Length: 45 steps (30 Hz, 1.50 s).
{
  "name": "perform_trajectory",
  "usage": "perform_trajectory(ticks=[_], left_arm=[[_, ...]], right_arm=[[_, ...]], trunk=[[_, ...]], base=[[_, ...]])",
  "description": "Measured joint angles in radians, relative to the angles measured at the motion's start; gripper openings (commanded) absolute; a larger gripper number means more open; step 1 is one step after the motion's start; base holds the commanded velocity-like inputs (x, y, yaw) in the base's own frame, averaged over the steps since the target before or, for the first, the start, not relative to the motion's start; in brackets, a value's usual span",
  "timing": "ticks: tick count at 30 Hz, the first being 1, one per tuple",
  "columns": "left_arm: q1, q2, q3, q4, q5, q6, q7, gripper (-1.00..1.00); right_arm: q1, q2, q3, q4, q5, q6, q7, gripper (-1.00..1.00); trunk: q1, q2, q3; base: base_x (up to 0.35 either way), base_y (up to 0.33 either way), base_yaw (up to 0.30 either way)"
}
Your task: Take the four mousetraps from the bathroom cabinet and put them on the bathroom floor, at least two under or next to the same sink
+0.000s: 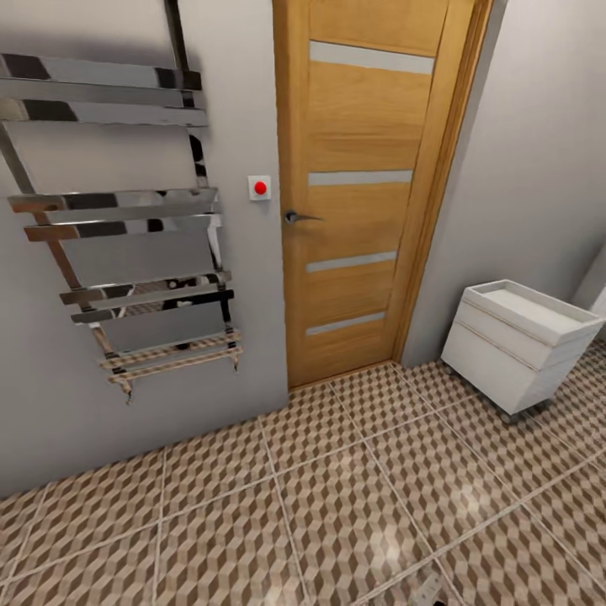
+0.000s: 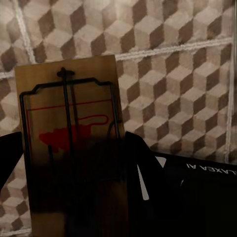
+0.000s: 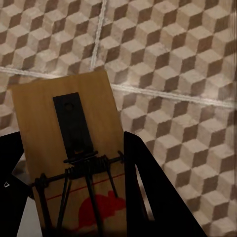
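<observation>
Currently, two mousetraps are carried, one per arm.

Item, left tool (image 2: 74, 163): clenched on a mousetrap (image 2: 69, 128), a tan wooden board with dark wire and a red mouse mark, held between the dark fingers (image 2: 140, 168) above the cube-patterned bathroom floor (image 2: 182, 84).

Item, right tool (image 3: 74, 168): clenched on a second mousetrap (image 3: 69, 123), a tan board with a black plate, a wire spring and a red mark, likewise held clear of the bathroom floor (image 3: 173, 64).

Item, step in hand: judged as transport of two traps toward a placing spot; both are gripped and neither is set down.

Item, next move: a sink is called for by the task, so a turn and drive toward one is judged necessary, then a lowering of each trap flat onto the tiles before release.

Item, surroundings in the head view: a wooden door (image 1: 370, 185) with pale glass strips and a lever handle; a red-buttoned wall switch (image 1: 259, 188); a chrome towel rail (image 1: 126, 219) on the grey wall; a low white drawer unit (image 1: 518, 341) in the corner; open tiled floor (image 1: 337, 505).

Item, obstructions: the white unit and the wall ahead are judged the nearest hazards to the base when turning.
</observation>
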Motion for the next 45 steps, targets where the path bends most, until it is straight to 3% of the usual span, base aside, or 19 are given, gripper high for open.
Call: perform_trajectory(ticks=[19,45], left_arm=[[0.0,0.0,0.0,0.0,0.0,0.0,0.0,-1.0],[0.0,0.0,0.0,0.0,0.0,0.0,0.0,-1.0]], right_arm=[[0.0,0.001,0.0,0.0,0.0,0.0,0.0,-1.0],[0.0,0.002,0.0,0.0,-0.001,0.001,0.0,-1.0]], trunk=[[0.0,0.0,0.018],[0.0,0.0,-0.009]], base=[[0.0,0.0,-0.27],[0.0,0.0,-0.065]])
